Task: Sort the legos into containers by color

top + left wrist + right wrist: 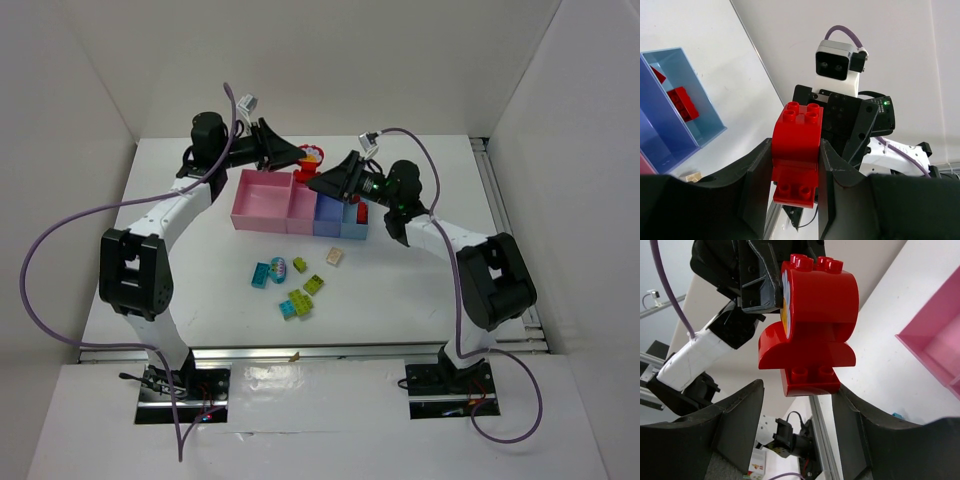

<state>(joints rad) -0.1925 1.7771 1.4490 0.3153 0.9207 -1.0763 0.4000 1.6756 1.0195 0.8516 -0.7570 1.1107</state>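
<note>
Left hand (795, 167) is clamped on a red lego stack (796, 145), held in the air behind the containers (262, 200) and well clear of the surface (200, 260). Right hand (797, 392) faces it with its fingers (735, 415) apart, one either side of the stack's lower brick. I see a gap on one side only, so no grip yet. I read this as a hand-to-hand transfer, with red bound for the light blue bin (350, 231), where other red bricks (682, 102) already lie. Risks: if I let go with the left before the right has a firm bite, the stack drops behind the tray, out of easy reach. If the right pinches only the small bottom brick, the two pieces may pull apart. Both hands' fingers sit close together, so a skewed closure could knock them. Green, teal and beige legos (295, 285) lie loose on the surface.
</note>
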